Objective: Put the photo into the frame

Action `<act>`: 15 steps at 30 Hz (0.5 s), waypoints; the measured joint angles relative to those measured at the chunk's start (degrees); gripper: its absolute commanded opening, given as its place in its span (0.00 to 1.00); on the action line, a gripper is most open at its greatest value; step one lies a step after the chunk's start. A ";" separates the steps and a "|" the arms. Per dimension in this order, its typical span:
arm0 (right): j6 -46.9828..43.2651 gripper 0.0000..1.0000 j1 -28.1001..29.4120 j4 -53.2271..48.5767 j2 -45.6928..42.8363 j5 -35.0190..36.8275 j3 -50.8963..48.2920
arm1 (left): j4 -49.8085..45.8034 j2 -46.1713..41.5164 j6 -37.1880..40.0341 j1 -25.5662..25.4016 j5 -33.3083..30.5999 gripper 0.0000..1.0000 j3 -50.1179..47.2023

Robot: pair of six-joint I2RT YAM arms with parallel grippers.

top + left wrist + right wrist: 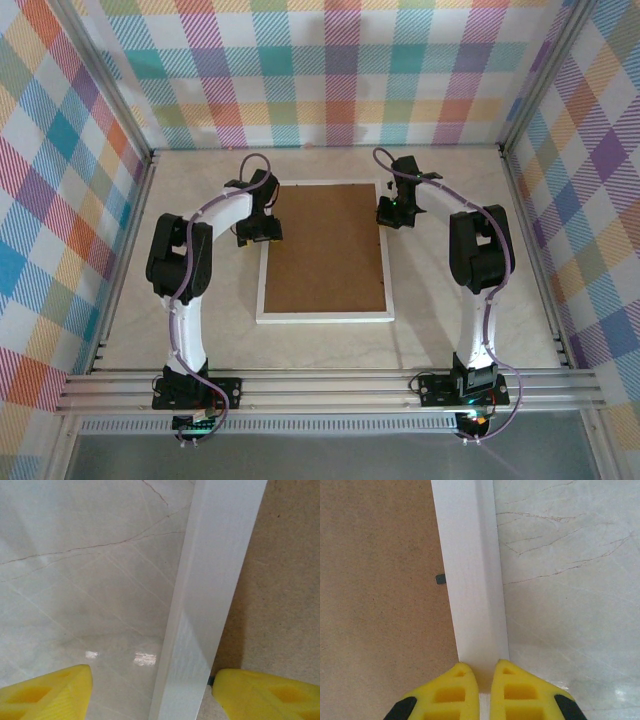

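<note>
At the left, the left gripper (261, 234) hangs low over the left rail of the frame (322, 317). Its yellow fingers (45, 692) are spread wide: one is over the bare marble table (330, 345) and the other over the brown backing board (325, 245), with the white rail between them. They are not gripping anything that I can see.

In the middle, the frame lies flat on the table with its back up. The board fills the white border all the way round, and it looks seated rather than lifted or askew. I cannot tell from here whether the photo already lies beneath the board.

At the right, the right gripper (391, 212) is at the opposite rail, roughly level with its partner. Its fingers are drawn nearly together with a thin gap between them, and the tips are right at the white rail. I cannot tell whether they press on it or only hover. A small dark tab (440, 579) shows on the board just beside the rail.

My guess is that this is either the very start, with the back still to be opened, or the close, with the board pressed home and the tabs to secure.
</note>
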 measured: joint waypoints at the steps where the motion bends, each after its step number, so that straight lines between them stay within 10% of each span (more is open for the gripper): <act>1: -0.02 0.08 0.00 0.00 0.00 0.02 0.00 | -0.15 -0.02 0.00 -0.02 -0.07 0.71 0.04; 15: -0.02 0.09 0.00 0.02 -0.13 0.42 -0.11 | 2.78 -5.03 -0.13 -0.39 8.00 0.75 -2.91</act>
